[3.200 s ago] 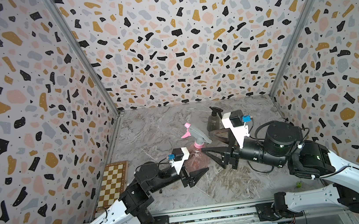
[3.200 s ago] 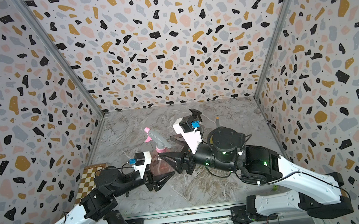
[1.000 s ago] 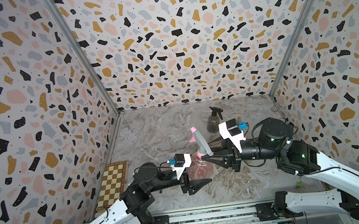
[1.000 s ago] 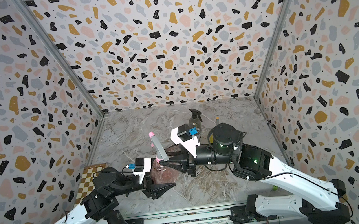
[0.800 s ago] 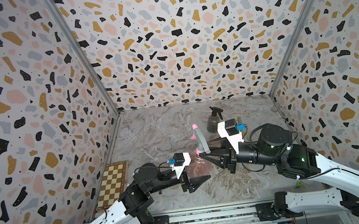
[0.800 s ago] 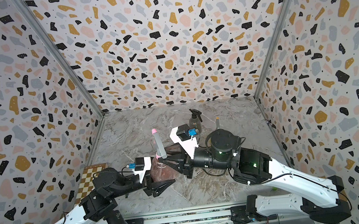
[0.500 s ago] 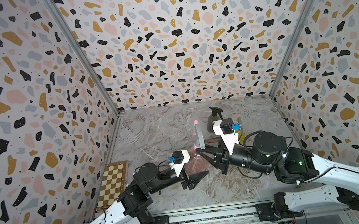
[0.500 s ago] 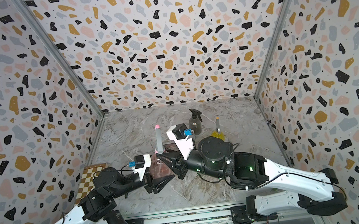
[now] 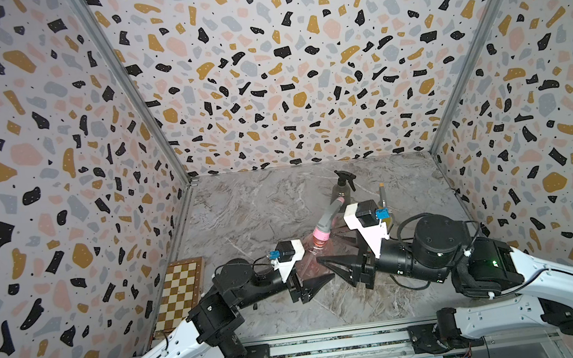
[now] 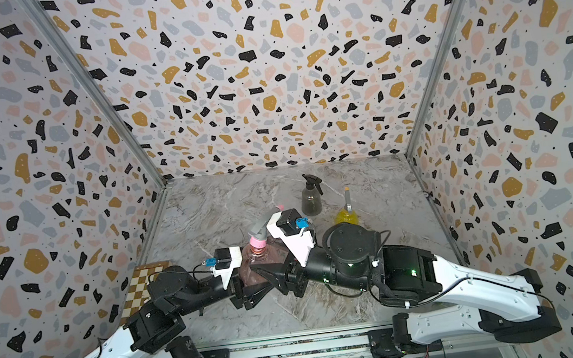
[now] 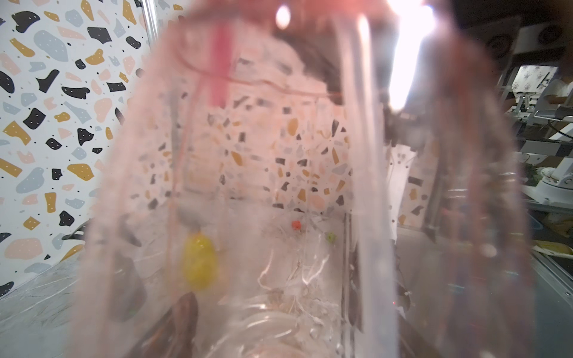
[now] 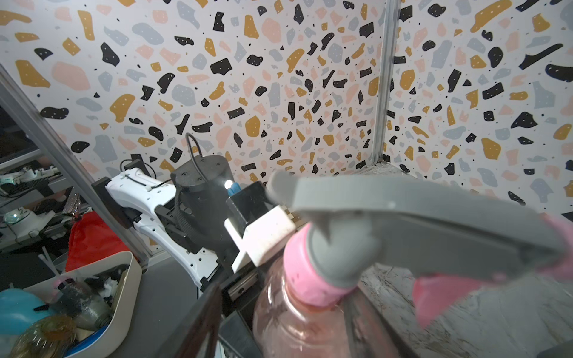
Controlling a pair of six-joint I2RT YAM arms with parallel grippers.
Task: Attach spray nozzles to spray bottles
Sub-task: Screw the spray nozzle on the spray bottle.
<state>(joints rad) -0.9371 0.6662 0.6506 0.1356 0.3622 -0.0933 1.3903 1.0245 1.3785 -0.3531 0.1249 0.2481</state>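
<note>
The pink bottle is tilted well above the floor, with my left gripper shut on its body. It fills the left wrist view. The pink-and-grey nozzle sits on its neck, its pink collar at the mouth. My right gripper is open, one finger on each side of the bottle's shoulder, under the collar. The dark-grey bottle wears the black nozzle. The yellow bottle carries a grey nozzle.
A small chessboard lies at the front left by the wall. Terrazzo-patterned walls close in three sides. The arms' rail runs along the front. Outside the enclosure, a white bin of clutter shows in the right wrist view.
The right gripper's jaws have parted and now stand wide beside the bottle's shoulder. The nozzle head has swung round toward the back right. The left gripper keeps its hold on the pink bottle.
</note>
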